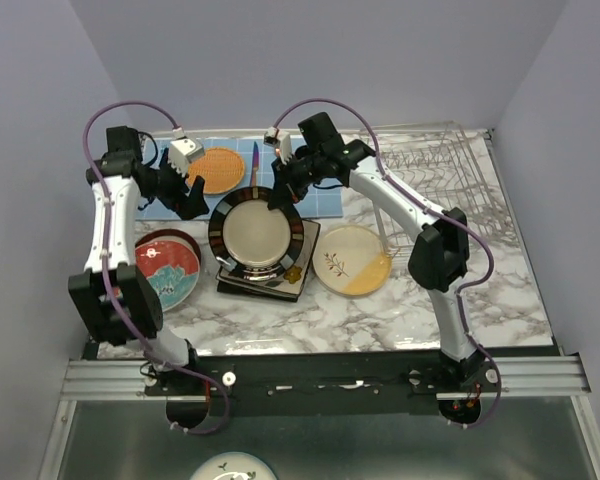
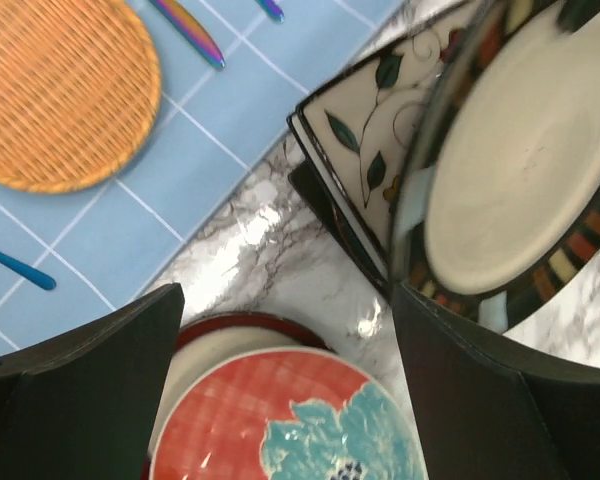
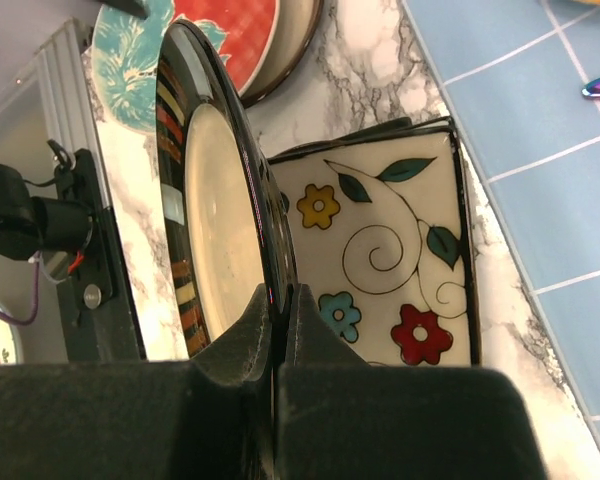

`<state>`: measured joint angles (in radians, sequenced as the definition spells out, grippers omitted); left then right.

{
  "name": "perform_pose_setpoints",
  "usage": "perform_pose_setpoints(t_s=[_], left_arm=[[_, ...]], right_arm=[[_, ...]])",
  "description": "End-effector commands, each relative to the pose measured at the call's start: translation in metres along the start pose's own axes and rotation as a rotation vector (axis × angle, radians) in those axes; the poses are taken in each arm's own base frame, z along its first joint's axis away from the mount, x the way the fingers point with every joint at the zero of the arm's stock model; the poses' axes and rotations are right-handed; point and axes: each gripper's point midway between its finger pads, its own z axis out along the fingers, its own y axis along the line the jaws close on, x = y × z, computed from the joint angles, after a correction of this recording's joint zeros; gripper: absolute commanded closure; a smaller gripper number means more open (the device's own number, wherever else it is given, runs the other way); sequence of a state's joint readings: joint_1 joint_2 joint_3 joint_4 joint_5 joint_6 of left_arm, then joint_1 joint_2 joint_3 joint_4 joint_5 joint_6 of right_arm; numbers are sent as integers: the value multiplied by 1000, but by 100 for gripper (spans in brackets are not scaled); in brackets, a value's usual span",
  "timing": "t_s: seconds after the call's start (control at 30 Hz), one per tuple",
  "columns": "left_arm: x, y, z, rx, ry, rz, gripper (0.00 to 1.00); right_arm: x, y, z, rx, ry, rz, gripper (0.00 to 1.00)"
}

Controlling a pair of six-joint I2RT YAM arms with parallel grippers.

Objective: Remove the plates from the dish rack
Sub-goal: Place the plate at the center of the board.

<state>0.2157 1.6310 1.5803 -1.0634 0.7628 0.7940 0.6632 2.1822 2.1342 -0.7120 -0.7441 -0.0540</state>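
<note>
My right gripper is shut on the far rim of a round stripe-rimmed plate with a cream centre. It holds that plate tilted over a stack of square plates, whose top one is a flowered square plate. A red and teal flowered plate lies at the left on a red-rimmed one. My left gripper hangs open above it, holding nothing. A cream and yellow plate lies to the right. The dish rack stands at the back right, with no plates showing in it.
An orange woven mat and coloured cutlery lie on a blue tiled cloth at the back. Below the table's near edge another plate shows. The right arm stretches across in front of the rack.
</note>
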Motion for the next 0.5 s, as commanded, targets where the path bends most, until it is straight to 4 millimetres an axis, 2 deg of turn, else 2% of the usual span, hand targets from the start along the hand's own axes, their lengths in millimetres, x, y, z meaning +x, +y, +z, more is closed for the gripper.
perform_pose_setpoints(t_s=[0.0,0.03,0.07,0.1,0.13,0.2,0.23,0.3,0.33,0.47], left_arm=[[-17,-5,-11,-150,-164,-20,6],[-20,-13,-18,-170,-190,-8,6],[-14,-14,-11,-182,-224,-61,6],[-12,-13,-12,-218,-239,-75,6],[-17,-19,-21,-254,-273,-62,6],[-6,-9,-21,-357,-308,-139,6],[-7,-11,-28,-396,-324,-129,6],[3,1,-31,-512,-357,-221,6],[8,9,-40,-594,-350,-234,7],[7,-10,-28,-469,-328,-235,9]], right_arm=[[-57,27,-24,6,-146,-106,99],[-58,24,-23,17,-151,-106,99],[-60,22,-23,28,-156,-107,99],[-60,19,-24,49,-158,-107,99],[-62,17,-23,54,-164,-112,99],[-61,16,-25,66,-164,-114,99],[-62,17,-25,66,-167,-115,99],[-63,17,-28,76,-170,-117,99],[-65,18,-29,76,-175,-119,99],[-66,20,-32,77,-176,-122,99]])
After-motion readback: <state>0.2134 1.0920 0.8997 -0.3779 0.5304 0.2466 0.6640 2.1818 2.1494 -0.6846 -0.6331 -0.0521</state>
